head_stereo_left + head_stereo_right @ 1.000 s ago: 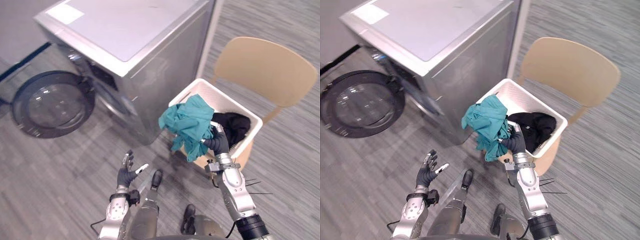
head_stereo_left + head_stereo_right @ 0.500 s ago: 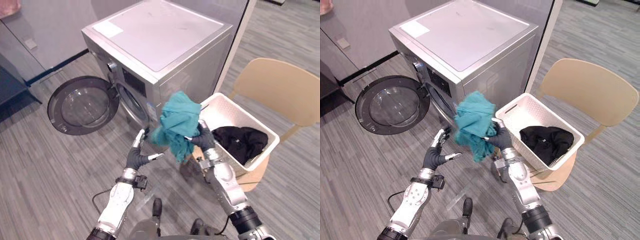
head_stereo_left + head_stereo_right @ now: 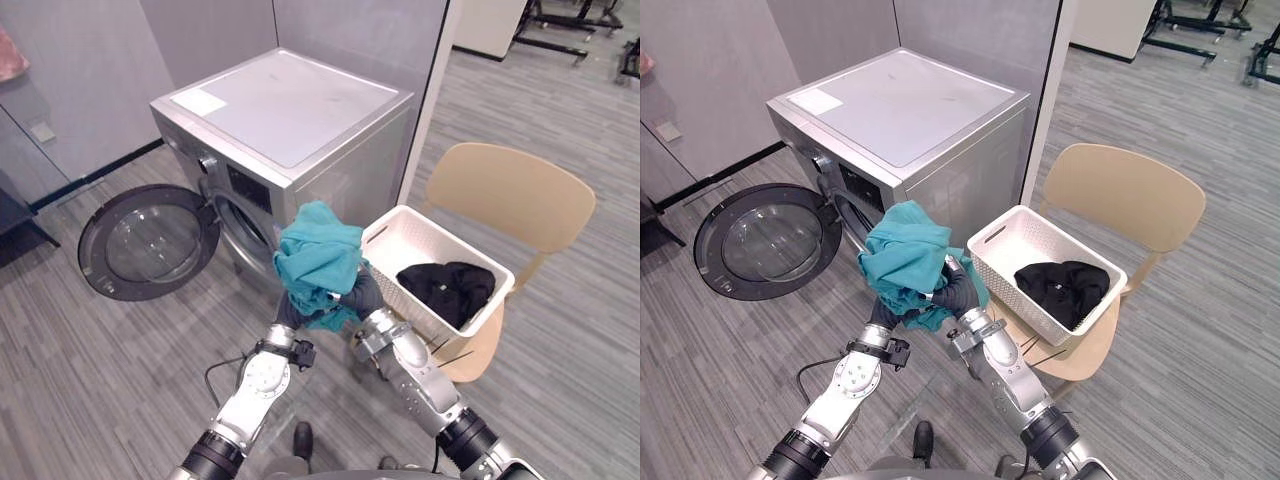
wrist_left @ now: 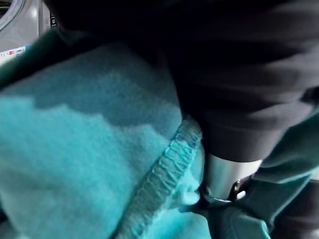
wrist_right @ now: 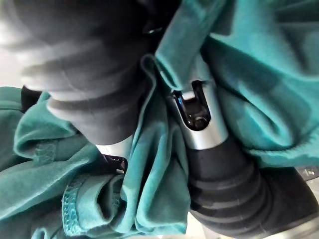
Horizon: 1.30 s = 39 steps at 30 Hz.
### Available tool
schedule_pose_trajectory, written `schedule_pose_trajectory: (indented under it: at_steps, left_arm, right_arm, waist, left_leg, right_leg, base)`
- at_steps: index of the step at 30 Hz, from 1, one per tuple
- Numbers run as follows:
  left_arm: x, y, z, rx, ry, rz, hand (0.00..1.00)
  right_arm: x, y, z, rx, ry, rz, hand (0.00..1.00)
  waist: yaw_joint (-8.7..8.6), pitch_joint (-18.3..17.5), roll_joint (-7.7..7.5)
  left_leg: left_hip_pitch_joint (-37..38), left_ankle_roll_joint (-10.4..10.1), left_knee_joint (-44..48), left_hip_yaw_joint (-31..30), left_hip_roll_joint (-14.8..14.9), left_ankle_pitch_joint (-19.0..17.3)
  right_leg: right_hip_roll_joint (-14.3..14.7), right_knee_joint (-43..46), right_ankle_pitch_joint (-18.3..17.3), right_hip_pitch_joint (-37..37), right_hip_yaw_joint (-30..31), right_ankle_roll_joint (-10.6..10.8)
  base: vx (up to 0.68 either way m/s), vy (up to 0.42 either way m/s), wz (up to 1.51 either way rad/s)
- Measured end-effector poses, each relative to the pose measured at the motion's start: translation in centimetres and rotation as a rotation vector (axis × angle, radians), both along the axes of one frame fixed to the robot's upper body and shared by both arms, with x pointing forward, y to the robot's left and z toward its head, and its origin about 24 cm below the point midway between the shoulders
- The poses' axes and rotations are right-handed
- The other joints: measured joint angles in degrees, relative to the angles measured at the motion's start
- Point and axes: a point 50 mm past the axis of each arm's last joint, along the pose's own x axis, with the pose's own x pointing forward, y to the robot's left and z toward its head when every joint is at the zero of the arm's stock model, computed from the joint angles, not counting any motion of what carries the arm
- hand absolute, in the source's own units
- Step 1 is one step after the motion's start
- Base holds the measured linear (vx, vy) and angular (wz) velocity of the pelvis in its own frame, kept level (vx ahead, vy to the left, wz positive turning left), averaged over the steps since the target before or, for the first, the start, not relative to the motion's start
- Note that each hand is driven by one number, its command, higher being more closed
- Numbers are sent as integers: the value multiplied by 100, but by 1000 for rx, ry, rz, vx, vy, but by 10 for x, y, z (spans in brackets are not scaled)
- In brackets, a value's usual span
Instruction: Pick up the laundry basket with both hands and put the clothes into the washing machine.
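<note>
right robot hand [image 3: 362, 296] clamped on teal garment [image 3: 318, 262]; left robot hand [image 3: 882, 316] buried under it, can't tell its grip. Loose folds could snag on the washing machine [image 3: 290, 110] opening and slip out.

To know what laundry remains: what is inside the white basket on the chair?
A black garment lies in the white basket; the rest of its floor shows bare. Whatever is under the garment is covered. The right hand holds a teal garment outside it.
</note>
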Motion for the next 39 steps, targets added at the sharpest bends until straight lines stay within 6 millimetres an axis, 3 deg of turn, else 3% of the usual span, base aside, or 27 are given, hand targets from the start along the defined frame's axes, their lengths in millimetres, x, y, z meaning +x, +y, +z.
schedule_pose_trajectory:
  at_steps: [7,12,15,17,20,24,28,29,31,32,33,34,36,37,39]
  left_arm:
    - [-1,8,-3,-34,23,52,100]
    - [-13,13,-17,-101,95,124,100]
    - [-19,31,-24,-150,132,223,100]
    - [-27,60,-33,-191,167,369,100]
    - [-42,84,-44,-239,222,486,100]
    - [-58,95,-65,-241,318,550,100]
    - [-62,93,-75,-194,365,527,100]
    - [-65,93,-81,-182,393,531,100]
    - [-69,95,-90,-163,433,544,100]
    - [-72,95,-97,-160,467,556,100]
    - [-74,94,-101,-157,490,560,100]
    - [-78,94,-111,-141,540,561,100]
    - [-84,97,-123,-114,609,562,100]
    - [-87,100,-129,-109,645,581,100]
    - [-100,101,-140,-95,719,587,100]
  right_arm:
    - [-8,-2,-4,-44,-23,-11,0]
    - [-20,-15,-15,-134,-36,-102,0]
    - [-20,-30,-21,-191,-30,-210,0]
    - [-17,-59,-26,-229,-7,-364,0]
    - [-20,-85,-34,-299,13,-462,0]
    - [-32,-97,-49,-428,34,-478,0]
    - [-41,-106,-83,-553,157,-506,0]
    - [-45,-111,-99,-597,226,-528,0]
    - [-46,-112,-110,-621,276,-538,0]
    - [-43,-114,-113,-641,284,-544,0]
    - [-41,-115,-114,-650,287,-548,0]
    - [-38,-116,-117,-661,299,-560,0]
    - [-38,-116,-122,-684,329,-569,0]
    - [-39,-111,-125,-688,340,-558,0]
    - [-40,-109,-131,-715,362,-540,0]
  waist:
    - [13,-34,-12]
    - [16,-51,-41]
    - [14,-51,-42]
    - [14,-53,-54]
    - [22,-58,-66]
    - [15,-44,-103]
    - [41,-9,-220]
    - [37,49,-256]
    - [38,99,-331]
    - [68,164,-298]
    - [71,178,-280]
    - [47,250,-220]
    - [31,333,-314]
    - [62,432,-453]
    - [146,480,-470]
  left_leg:
    - [-7,-16,0,-14,26,8]
    - [-5,8,-1,-46,5,25]
    - [42,7,-18,-53,-4,23]
    - [78,-36,-38,-63,3,-11]
    - [79,-81,-38,-68,16,-46]
    - [-112,-79,2,-346,-70,-41]
    - [-624,5,324,-1089,-394,25]
    - [-821,341,435,-873,-465,-100]
    - [-979,729,541,-55,-414,-294]
    - [-1073,727,702,776,-287,-312]
    - [-1082,727,788,1092,-226,-290]
    - [-1023,480,845,1234,-217,-118]
    - [-1000,544,945,1052,-386,-242]
    - [-1004,583,1328,998,-493,-615]
    - [-972,622,1815,965,-573,-1158]
  right_leg:
    - [33,-15,9,9,-3,-1]
    - [13,65,-15,5,-9,14]
    - [-3,162,-95,-1,-10,-2]
    - [-12,234,-193,5,-11,41]
    - [-5,258,-221,-1,-20,31]
    - [-65,365,-365,-30,-321,59]
    - [-461,977,-827,-226,-1183,113]
    - [-659,1115,-935,-202,-1596,103]
    - [-860,1106,-937,-152,-1948,107]
    - [-963,1120,-932,-106,-2149,120]
    - [-979,1135,-938,-89,-2216,135]
    - [-1003,1078,-927,67,-2270,209]
    - [-1024,798,-837,370,-2318,405]
    - [-1165,857,-896,575,-2353,557]
    - [-1547,1773,-914,503,-2226,587]
  base:
    - [3,-4,0]
    - [53,-7,3]
    - [23,-10,1]
    - [0,0,0]
    - [11,-7,2]
    - [11,-19,38]
    - [74,-44,125]
    - [44,-19,135]
    - [94,22,125]
    - [140,47,92]
    - [208,62,97]
    - [213,71,91]
    - [222,101,81]
    - [194,127,41]
    - [218,191,16]
